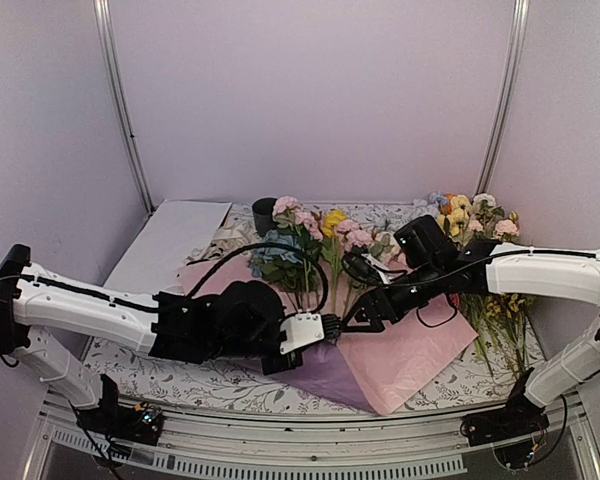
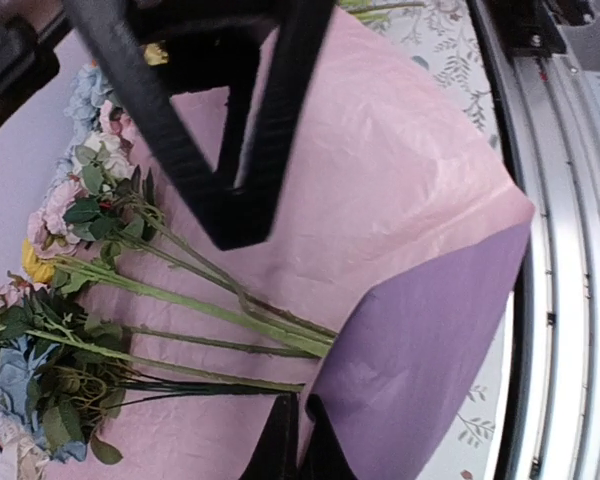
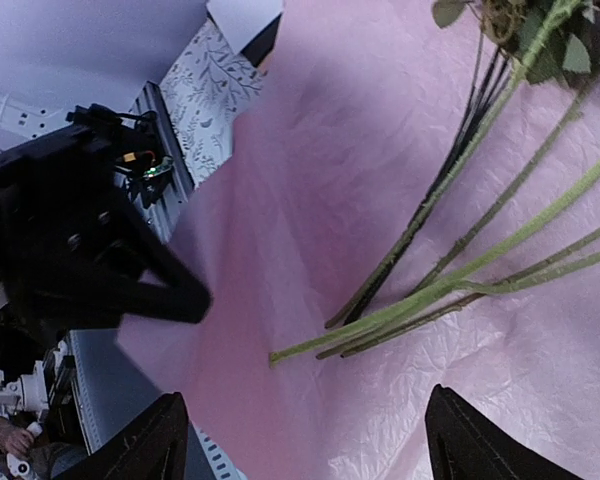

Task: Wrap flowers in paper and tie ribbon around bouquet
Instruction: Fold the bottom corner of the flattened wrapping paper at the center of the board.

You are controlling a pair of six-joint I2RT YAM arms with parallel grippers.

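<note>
No readable text, labels or numbers in any view, honestly. The tablecloth [image 1: 180, 375] print is just leafy sprigs, not lettering.

Pale lilac walls [image 1: 310, 90], floral-print table [image 1: 180, 375]

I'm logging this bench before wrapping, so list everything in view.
flowers: one bunch, pink, blue and yellow, on the paper
paper: one sheet, pink and lilac, table centre
loose flower pile: one, yellow and pink, far right
white sheet: one, white, far left
cup: one, dark, behind the flowers
tablecloth: one, leaf-printed white, under everything
left gripper: one, black, shut at the paper's edge
right gripper: one, black, open over the paper
</note>
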